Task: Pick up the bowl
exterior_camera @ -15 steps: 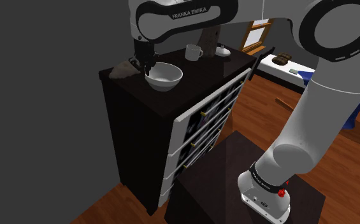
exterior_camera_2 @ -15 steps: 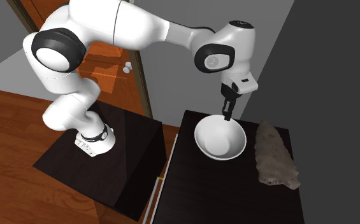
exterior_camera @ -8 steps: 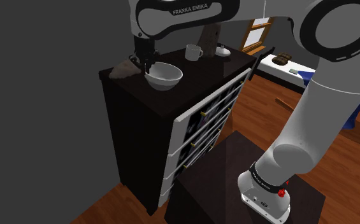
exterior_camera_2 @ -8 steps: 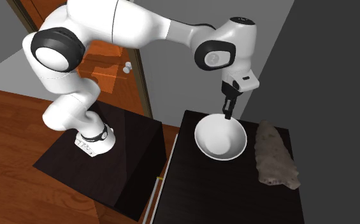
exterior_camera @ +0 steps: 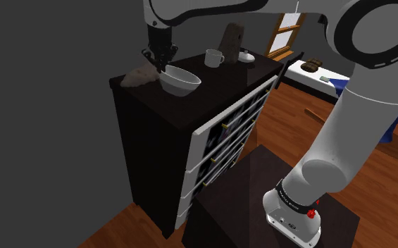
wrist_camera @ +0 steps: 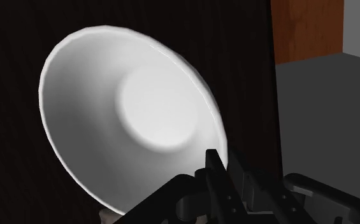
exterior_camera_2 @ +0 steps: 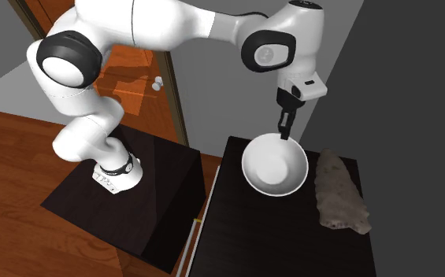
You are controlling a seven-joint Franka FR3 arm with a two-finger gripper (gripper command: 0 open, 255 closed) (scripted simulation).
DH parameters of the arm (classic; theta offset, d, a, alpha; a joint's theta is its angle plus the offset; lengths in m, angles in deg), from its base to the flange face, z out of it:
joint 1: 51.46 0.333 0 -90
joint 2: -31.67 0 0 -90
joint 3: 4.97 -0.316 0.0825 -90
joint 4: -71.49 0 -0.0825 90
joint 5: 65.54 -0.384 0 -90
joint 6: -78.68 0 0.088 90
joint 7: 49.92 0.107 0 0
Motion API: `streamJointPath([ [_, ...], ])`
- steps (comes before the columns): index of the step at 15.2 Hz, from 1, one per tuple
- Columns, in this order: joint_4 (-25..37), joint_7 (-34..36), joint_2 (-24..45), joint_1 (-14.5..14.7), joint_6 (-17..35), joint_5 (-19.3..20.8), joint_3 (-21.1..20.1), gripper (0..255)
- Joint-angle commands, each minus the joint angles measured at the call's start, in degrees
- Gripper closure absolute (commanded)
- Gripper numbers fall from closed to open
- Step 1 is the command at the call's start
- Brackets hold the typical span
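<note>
The shoulder view takes in the whole dark dresser (exterior_camera: pixel 155 141) with its white drawer fronts and the wood floor (exterior_camera: pixel 299 116) beyond. The second exterior view gives instead the dark stand (exterior_camera_2: pixel 146 201), an orange door (exterior_camera_2: pixel 130 75) and grey walls. The white bowl (exterior_camera: pixel 182 79) hangs tilted near the dresser top's end edge, just beside a rough grey-brown lump (exterior_camera_2: pixel 340 193) lying along the back edge by that corner. A white mug (exterior_camera: pixel 213 58) stands toward the opposite end. The gripper (exterior_camera_2: pixel 284 135) is narrow, pinching the bowl's rim. The wrist view looks into the bowl's smooth white inside. Whether its base clears the top, I cannot tell.
</note>
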Motion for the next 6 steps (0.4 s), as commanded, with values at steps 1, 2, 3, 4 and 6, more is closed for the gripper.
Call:
streamJointPath([
  [1,1.6,-0.3,-0.1,0.1,-1.6,-0.1,-0.1,255],
  [2,2.4,-0.4,-0.1,0.1,-2.4,-0.2,-0.1,255],
  [3,3.2,-0.5,0.0,0.2,-3.2,-0.2,-0.1,255],
  [4,4.0,-0.6,0.0,0.2,-3.9,-0.2,-0.1,255],
  [6,4.1,-0.7,0.0,0.2,-4.1,-0.2,-0.1,255],
])
